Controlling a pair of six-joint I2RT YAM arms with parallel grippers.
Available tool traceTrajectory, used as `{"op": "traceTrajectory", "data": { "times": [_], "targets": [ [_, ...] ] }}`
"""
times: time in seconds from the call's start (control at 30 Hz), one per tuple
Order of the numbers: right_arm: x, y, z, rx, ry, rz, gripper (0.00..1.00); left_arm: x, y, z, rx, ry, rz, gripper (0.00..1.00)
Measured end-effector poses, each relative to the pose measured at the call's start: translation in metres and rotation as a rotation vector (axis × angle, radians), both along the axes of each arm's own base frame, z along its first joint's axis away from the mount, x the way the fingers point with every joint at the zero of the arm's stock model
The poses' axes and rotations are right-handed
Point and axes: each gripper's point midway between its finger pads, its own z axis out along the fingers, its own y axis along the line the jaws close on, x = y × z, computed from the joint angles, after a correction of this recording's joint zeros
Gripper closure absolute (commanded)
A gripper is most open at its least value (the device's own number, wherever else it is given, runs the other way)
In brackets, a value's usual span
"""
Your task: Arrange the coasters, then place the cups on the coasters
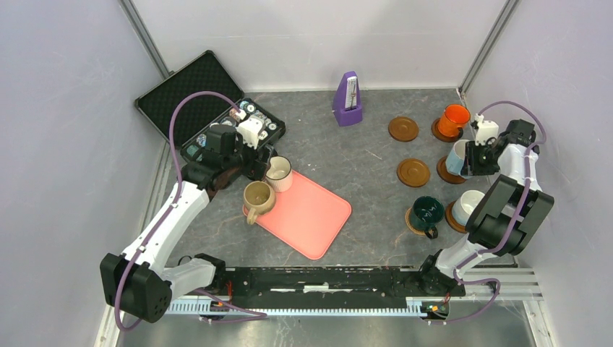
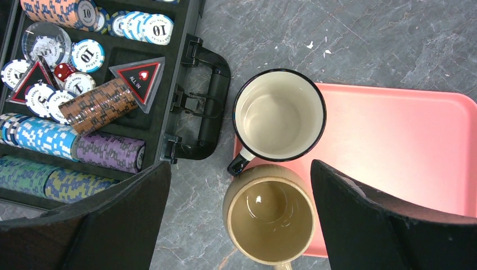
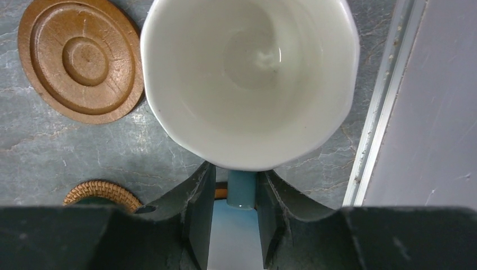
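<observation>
**Two arms, six mugs, six coasters.** Two robot arms flank a pink rectangular plastic tray (image 1: 322,220) on a grey marbled tabletop (image 1: 361,148).

- **Left of the tray:** an open black foam-lined case of poker chips (image 1: 189,92).
- **At the tray's left end:** the left gripper (image 1: 249,168) hangs with its jaws spread wide and grasps nothing. Two mugs stand close together below it, a white mug with a dark rim (image 1: 278,173) and a tan-beige mug (image 1: 258,197).
- **Behind the tray:** one purple metronome (image 1: 349,100).
- **Right of the tray, bare:** two dark brown ridged coasters, one farther back (image 1: 403,129) and one nearer (image 1: 413,172).
- **Right of the tray, loaded:** four more coasters each carry a mug. These are an orange mug (image 1: 454,118), a light blue mug with a white inside (image 1: 456,156), a dark teal mug (image 1: 426,211) and a plain white mug (image 1: 471,204). The right arm partly hides the white one. The teal mug's disc is the lighter tan woven coaster (image 1: 410,225).
- **Farthest right of the tray:** the right gripper (image 1: 467,160) meets the light blue mug at its handle.

The left wrist camera shows the case's contents up close: rolls of striped chips, a red die (image 2: 63,71) and triangular "ALL IN" markers. The right wrist camera shows that gripper's jaws. They straddle the blue handle (image 3: 242,190), slightly parted, with a sliver of gap on one side, so the grip looks released rather than clenched.
</observation>
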Motion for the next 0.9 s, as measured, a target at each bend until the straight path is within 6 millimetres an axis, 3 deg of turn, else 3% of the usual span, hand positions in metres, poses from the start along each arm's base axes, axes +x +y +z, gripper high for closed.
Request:
{"op": "traceTrajectory", "data": {
  "times": [0.2,0.33,0.47,0.57,0.73,0.9],
  "targets": [
    [-0.003,0.003,-0.001,0.013,0.01,0.011,0.59,0.0,0.0,0.0,-0.001,0.0,0.0,0.0],
    [-0.004,0.003,-0.001,0.011,0.016,0.015,0.3,0.0,0.0,0.0,-0.003,0.002,0.002,0.0],
    [-0.003,-0.002,0.008,-0.007,0.011,0.026,0.11,-0.002,0.0,-0.001,-0.005,0.01,0.001,0.0],
    [0.006,-0.011,0.029,-0.044,-0.024,0.045,0.02,-0.006,0.001,-0.005,0.004,0.033,0.001,0.0],
    [0.027,-0.023,0.078,-0.113,-0.118,0.089,0.02,-0.015,0.006,-0.006,0.039,0.089,-0.011,0.0],
    [0.05,-0.021,0.135,-0.156,-0.234,0.142,0.02,-0.02,0.018,-0.018,0.098,0.159,-0.027,0.0]
  ]
}}
